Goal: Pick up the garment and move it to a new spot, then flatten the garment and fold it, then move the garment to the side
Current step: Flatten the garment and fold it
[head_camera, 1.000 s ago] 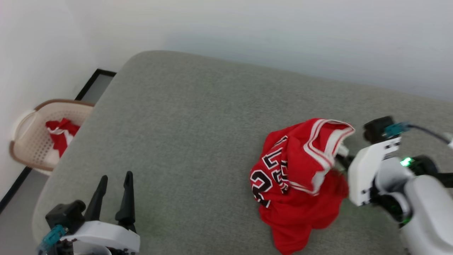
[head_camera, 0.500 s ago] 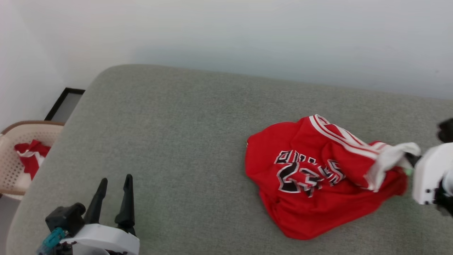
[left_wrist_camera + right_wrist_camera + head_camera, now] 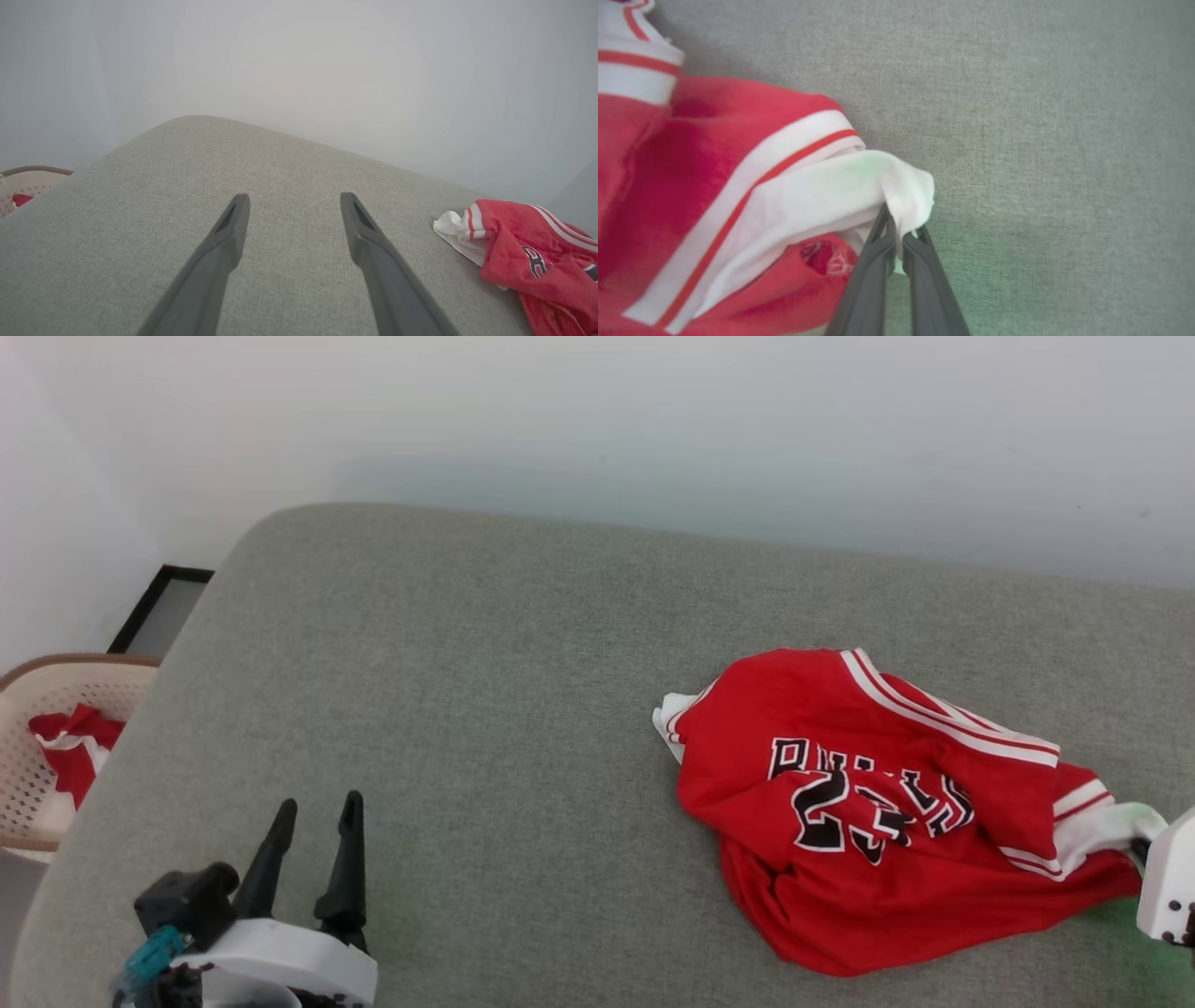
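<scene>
Gripping garment point(image 3: 868, 821) by sleeve point(image 3: 859, 186): right end effector point(image 3: 901, 225), rest heaped leftward.

Red garment point(image 3: 896, 821): black white-edged "23" on front, upright; word beside it crumpled, unreadable.

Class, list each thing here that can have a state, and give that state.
garment: crumpled, unfolded, lying on the grey cushion.
right gripper: shut on the garment's white sleeve.
left gripper: open, empty.
basket: holding red-and-white cloth.
</scene>
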